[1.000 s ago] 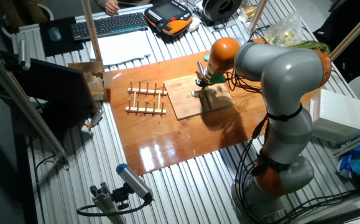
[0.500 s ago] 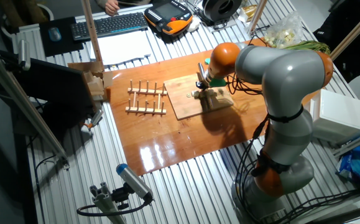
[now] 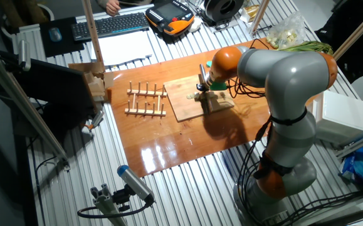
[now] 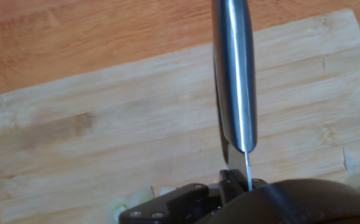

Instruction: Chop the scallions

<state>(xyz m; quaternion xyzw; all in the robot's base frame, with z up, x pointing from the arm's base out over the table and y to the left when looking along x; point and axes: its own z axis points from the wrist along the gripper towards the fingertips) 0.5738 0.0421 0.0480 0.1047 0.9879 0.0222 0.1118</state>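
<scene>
My gripper (image 3: pixel 204 86) hangs over the wooden cutting board (image 3: pixel 190 100) and is shut on a knife. In the hand view the steel handle (image 4: pixel 234 81) runs from the top edge down to the gripper (image 4: pixel 232 186), the blade's edge toward the board (image 4: pixel 105 124). Small pale scallion bits (image 4: pixel 121 210) lie near the middle of the board beside the black fingers (image 4: pixel 173 202). Another pale bit (image 4: pixel 347 163) lies at the right. In the fixed view a pale scallion piece (image 3: pixel 195 96) shows just under the knife (image 3: pixel 202 74).
A wooden peg rack (image 3: pixel 147 100) lies left of the board on the orange tabletop (image 3: pixel 168 144). Long green stalks (image 3: pixel 306 45) lie at the back right. A wooden block holder (image 3: pixel 96 81) stands at the left. A keyboard (image 3: pixel 109 25) is at the back.
The gripper with the knife has shifted slightly over the board. The peg rack sits a little further left than before.
</scene>
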